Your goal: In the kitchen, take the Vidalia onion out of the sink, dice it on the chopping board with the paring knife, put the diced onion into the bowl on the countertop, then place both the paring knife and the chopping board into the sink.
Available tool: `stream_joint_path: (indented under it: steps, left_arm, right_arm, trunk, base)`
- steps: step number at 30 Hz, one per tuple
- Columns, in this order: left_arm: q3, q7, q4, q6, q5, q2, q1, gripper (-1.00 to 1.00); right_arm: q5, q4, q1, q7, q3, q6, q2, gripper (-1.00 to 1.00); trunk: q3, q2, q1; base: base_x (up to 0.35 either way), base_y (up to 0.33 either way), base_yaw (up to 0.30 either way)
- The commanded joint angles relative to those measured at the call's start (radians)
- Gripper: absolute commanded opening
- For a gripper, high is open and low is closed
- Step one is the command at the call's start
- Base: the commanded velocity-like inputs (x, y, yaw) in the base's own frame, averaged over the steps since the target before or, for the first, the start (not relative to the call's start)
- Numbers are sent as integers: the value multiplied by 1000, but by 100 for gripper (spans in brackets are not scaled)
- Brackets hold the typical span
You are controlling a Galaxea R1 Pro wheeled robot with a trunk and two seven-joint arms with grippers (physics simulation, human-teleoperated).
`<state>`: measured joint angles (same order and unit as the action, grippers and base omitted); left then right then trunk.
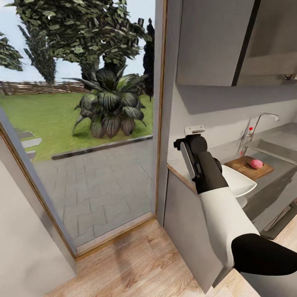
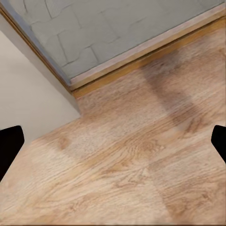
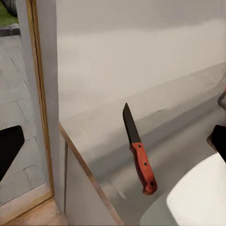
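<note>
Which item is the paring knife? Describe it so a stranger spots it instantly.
Start at the grey countertop beside the glass door. Near its door end, next to the white bowl, lies the paring knife. Its reddish-brown riveted handle and short dark pointed blade set it apart.

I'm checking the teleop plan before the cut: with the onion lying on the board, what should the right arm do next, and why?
Probably ease the right pincer toward the paring knife and close on its red handle. The knife lies free on the countertop ahead of the open fingers, while the onion already sits whole on the chopping board, so dicing awaits the knife.
</note>
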<state>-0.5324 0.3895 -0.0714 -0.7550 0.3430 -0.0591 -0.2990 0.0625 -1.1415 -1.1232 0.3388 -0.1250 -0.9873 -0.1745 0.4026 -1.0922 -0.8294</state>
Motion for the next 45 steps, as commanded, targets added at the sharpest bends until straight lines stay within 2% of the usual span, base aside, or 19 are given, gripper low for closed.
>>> stream_joint_path:
  steps: [1,4,7,9,12,17,23,33,45]
  left_arm:
    - [-8,5,-4,-3,3,-1,-1,100]
    - [-8,5,-4,-1,3,-1,0,100]
    - [-8,4,-4,0,4,0,0,100]
    - [-8,4,-4,0,4,0,0,100]
    - [-8,3,-4,4,4,1,0,100]
    - [-8,1,-3,42,4,1,0,100]
    - [-8,-3,-2,111,3,-1,0,100]
    - [-6,-3,-2,117,4,1,1,100]
    - [-6,-3,-2,117,4,2,0,100]
  right_arm:
    - [4,2,-6,-1,0,-7,0,100]
    - [-17,6,-13,-7,2,-7,0,100]
    - [-95,8,-14,-15,-1,-7,0,100]
    - [-133,9,-15,-17,-3,-7,0,100]
    - [-150,9,-15,-18,-3,-8,0,100]
    - [-160,13,-14,-18,-5,-7,0,100]
    - [-162,60,-10,-18,-5,-7,0,100]
    - [-162,69,-7,-18,-5,-6,9,100]
    - [-162,105,-7,-19,-5,-4,12,100]
  trunk:
    - [1,-1,0]
    - [1,-1,0]
    - [1,-1,0]
    - [1,-1,0]
    - [1,-1,0]
    - [1,-1,0]
    - [1,-1,0]
    - [1,-1,0]
    - [11,-1,0]
  base:
    - [0,0,0]
    - [0,0,0]
    - [0,0,0]
    - [0,0,0]
    - [0,0,0]
    - [31,-38,0]
    - [171,-220,0]
    - [181,-239,0]
    - [12,-20,0]
